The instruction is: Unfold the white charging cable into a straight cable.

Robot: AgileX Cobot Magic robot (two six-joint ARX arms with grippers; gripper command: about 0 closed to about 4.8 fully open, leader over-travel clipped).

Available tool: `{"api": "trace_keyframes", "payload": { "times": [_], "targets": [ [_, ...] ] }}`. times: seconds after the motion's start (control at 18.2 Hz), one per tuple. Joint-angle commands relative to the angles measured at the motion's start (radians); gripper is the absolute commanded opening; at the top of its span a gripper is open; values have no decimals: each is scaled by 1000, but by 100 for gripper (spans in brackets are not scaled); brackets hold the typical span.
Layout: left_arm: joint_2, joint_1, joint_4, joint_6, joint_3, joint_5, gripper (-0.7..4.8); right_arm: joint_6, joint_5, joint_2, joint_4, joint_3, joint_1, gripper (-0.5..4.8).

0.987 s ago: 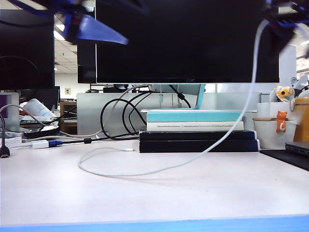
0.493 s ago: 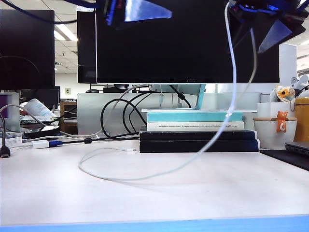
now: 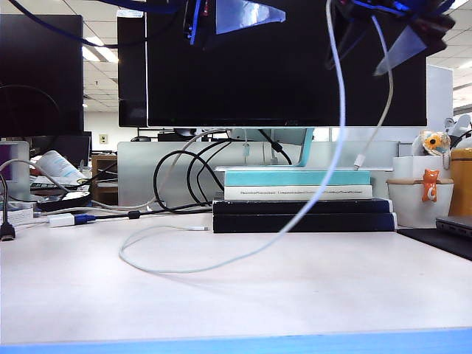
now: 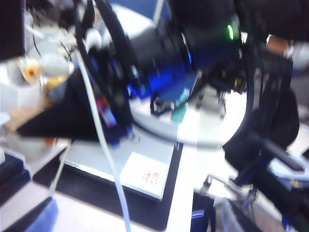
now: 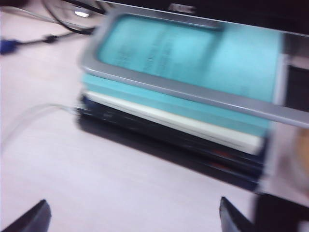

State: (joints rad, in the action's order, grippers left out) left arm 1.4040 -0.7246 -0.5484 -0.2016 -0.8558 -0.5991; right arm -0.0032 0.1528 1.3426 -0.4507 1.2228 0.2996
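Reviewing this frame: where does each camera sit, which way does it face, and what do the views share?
Exterior: low at the white table's front edge, facing the black monitor; left gripper and right gripper are at the top.
Left wrist: raised, blurred, facing sideways at the right arm.
Right wrist: looks down on the stacked books; its own open fingertips show.
Shared: the thin white charging cable appears in all three.

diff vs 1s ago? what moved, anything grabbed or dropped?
Both grippers swung toward the middle at the top of the exterior view: left gripper moved right, right gripper moved left. The white charging cable draped from the right gripper still runs in a long slant down to the desk, its plug now dangling. Nothing visibly grabbed or released. The cable loop on the desk, books and monitor stayed put.
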Motion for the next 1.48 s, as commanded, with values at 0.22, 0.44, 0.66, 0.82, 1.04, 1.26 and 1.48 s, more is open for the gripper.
{"api": "trace_keyframes", "payload": {
  "times": [0.22, 0.44, 0.66, 0.82, 1.04, 1.26, 1.48],
  "targets": [
    [99, -2, -19, -19, -68, -3, 479, 108, 168, -1, 90, 5, 72, 479],
    [122, -1, 2, 37, -77, 44, 91, 66, 135, -1, 92, 5, 84, 479],
    [122, 3, 9, 72, -77, 126, 88, -108, -54, 1, -56, 0, 84, 479],
    [122, 35, 32, 76, -77, 202, 88, -252, -333, 9, -225, 0, 81, 479],
    [122, 57, 50, 71, -77, 204, 95, -315, -405, 10, -226, 2, 66, 479],
    [14, 104, 320, 130, -77, 422, 479, -166, -337, -26, -302, 0, -62, 479],
    [-176, 303, 625, 173, -77, 465, 479, -78, 95, -87, -378, -18, -286, 479]
  ]
}}
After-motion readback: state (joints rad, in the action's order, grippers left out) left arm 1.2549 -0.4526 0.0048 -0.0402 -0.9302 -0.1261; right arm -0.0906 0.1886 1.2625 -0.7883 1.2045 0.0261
